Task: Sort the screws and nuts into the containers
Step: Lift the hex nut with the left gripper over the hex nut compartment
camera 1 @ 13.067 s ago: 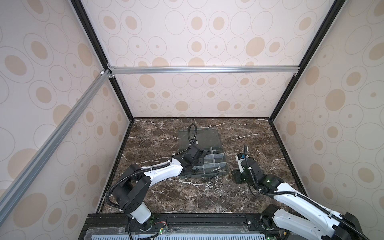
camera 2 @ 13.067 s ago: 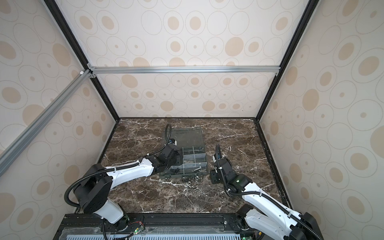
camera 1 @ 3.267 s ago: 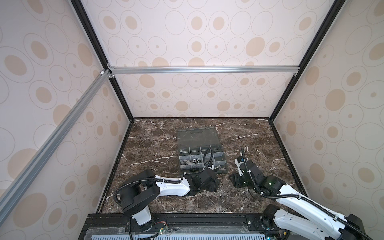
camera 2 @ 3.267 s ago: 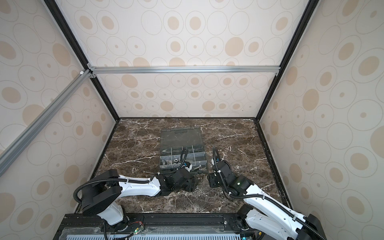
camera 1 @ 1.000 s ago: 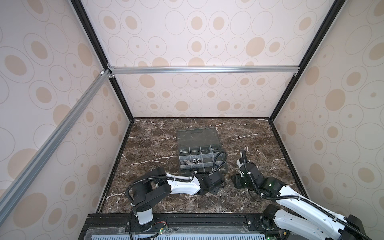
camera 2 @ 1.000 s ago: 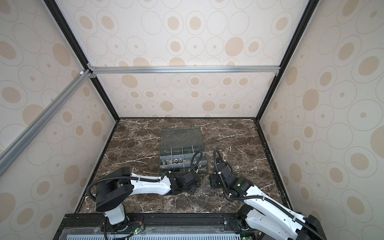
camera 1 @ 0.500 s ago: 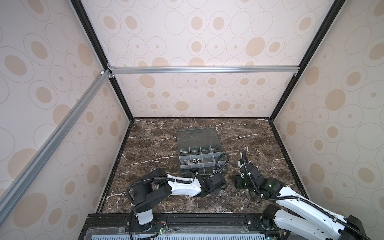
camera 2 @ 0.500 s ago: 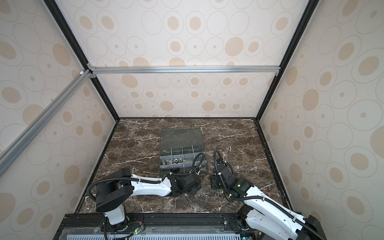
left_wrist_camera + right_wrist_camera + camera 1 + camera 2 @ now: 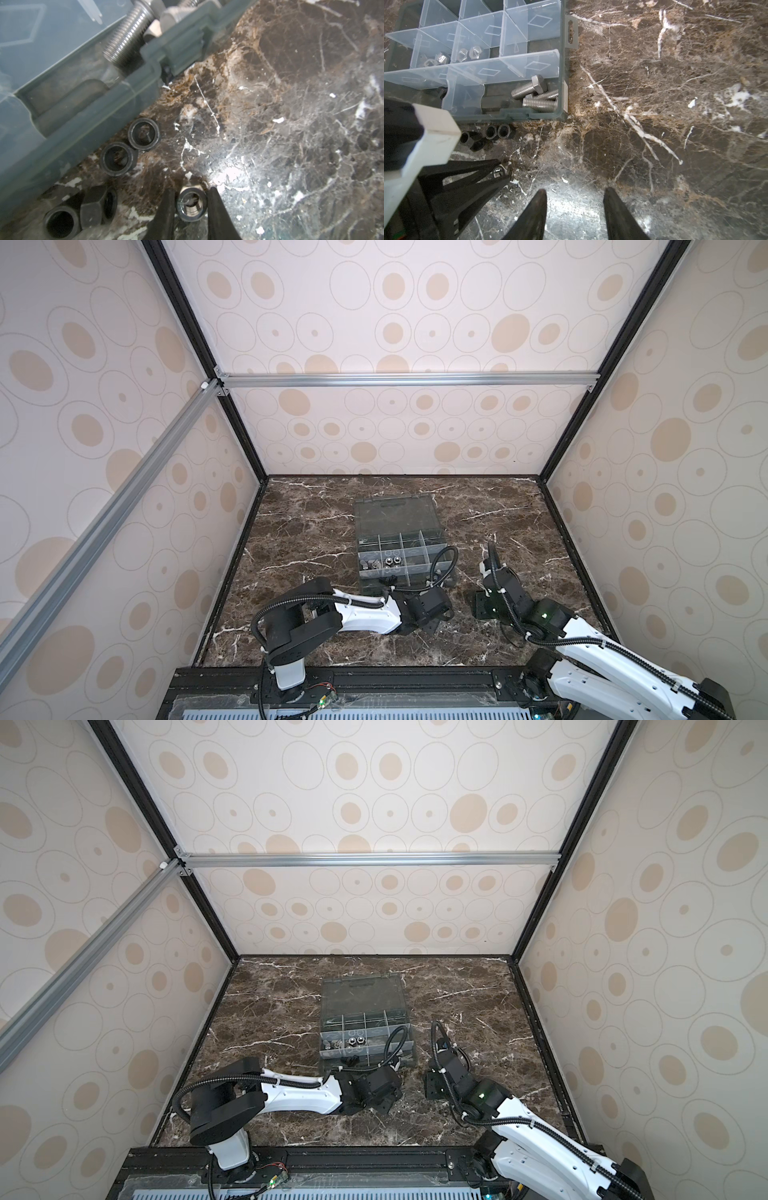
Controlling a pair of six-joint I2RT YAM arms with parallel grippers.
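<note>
Here, a silver nut (image 9: 192, 204) rests on the worktop (image 9: 675, 104) off the organizer box's (image 9: 321, 1048) 6 o'clock edge, pinched by the nearly closed left hand (image 9: 191, 192), black nuts (image 9: 117, 159) beside it. At its 3 o'clock, the right hand (image 9: 575, 189) hovers half-open, empty.

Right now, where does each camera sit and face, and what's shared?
Both top views: high behind the arms, facing down onto the organizer box; left arm, right arm show.
Left wrist: low over marble, facing the silver nut in the left gripper.
Right wrist: beside the box, facing its screws; right gripper open.
Shared: both wrist views show that nut and black nuts.
</note>
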